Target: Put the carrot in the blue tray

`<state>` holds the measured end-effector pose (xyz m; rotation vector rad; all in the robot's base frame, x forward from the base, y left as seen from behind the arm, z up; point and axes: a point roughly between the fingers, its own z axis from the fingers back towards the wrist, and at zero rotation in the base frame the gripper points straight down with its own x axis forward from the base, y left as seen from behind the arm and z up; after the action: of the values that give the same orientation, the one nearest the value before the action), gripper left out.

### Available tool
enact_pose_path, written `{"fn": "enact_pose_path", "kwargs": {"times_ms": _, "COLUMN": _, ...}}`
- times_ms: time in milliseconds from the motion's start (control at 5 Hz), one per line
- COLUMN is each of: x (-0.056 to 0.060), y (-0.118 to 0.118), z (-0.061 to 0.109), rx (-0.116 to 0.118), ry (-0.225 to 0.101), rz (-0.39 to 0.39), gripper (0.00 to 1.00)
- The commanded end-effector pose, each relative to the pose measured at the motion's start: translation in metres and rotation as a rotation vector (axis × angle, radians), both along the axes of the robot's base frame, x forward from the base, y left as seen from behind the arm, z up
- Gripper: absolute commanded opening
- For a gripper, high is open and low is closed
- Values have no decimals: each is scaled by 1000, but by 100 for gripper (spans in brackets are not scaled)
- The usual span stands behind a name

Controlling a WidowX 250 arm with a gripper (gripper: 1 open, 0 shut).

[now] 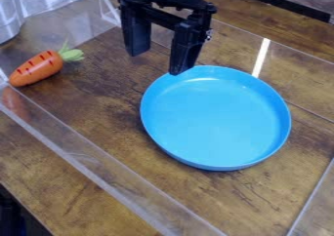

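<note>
One carrot (pixel 39 68), orange, on the wooden surface (pixel 92 152) at the left edge of view, well apart from my jaws (pixel 162 47) and lying to their left. Long axis slants, leafy stub up-right toward me. Jaws: spread wide, empty, pointing down beside the blue tray (pixel 216 117), which holds nothing.

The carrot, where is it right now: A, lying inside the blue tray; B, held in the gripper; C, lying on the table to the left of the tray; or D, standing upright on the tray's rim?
C: the carrot lies on the wooden table at the left edge of the view, apart from the blue tray and the open gripper.
</note>
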<state>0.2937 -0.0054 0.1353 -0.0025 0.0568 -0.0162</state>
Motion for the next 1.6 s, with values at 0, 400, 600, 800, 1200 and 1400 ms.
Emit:
{"fn": "enact_pose_path", "kwargs": {"times_ms": 0, "x": -1, "y": 2, "z": -5, "rx": 0, "ry": 16, "rz": -20, "gripper": 100}}
{"fn": "enact_pose_path", "kwargs": {"times_ms": 400, "x": -4, "y": 9, "z": -14, "rx": 1, "ry": 48, "rz": -62, "gripper": 100}}
{"fn": "enact_pose_path", "kwargs": {"times_ms": 600, "x": -8, "y": 20, "z": -16, "rx": 2, "ry": 61, "rz": -82, "gripper": 100}}
{"fn": "enact_pose_path", "kwargs": {"times_ms": 800, "x": -15, "y": 44, "z": -15, "rx": 11, "ry": 67, "rz": -97, "gripper": 100}}
{"fn": "enact_pose_path", "kwargs": {"times_ms": 1200, "x": -37, "y": 118, "z": -9, "rx": 47, "ry": 68, "rz": -120, "gripper": 100}}
{"fn": "enact_pose_path", "kwargs": {"times_ms": 1400, "x": -38, "y": 150, "z": -8, "rx": 79, "ry": 72, "rz": -158, "gripper": 100}}
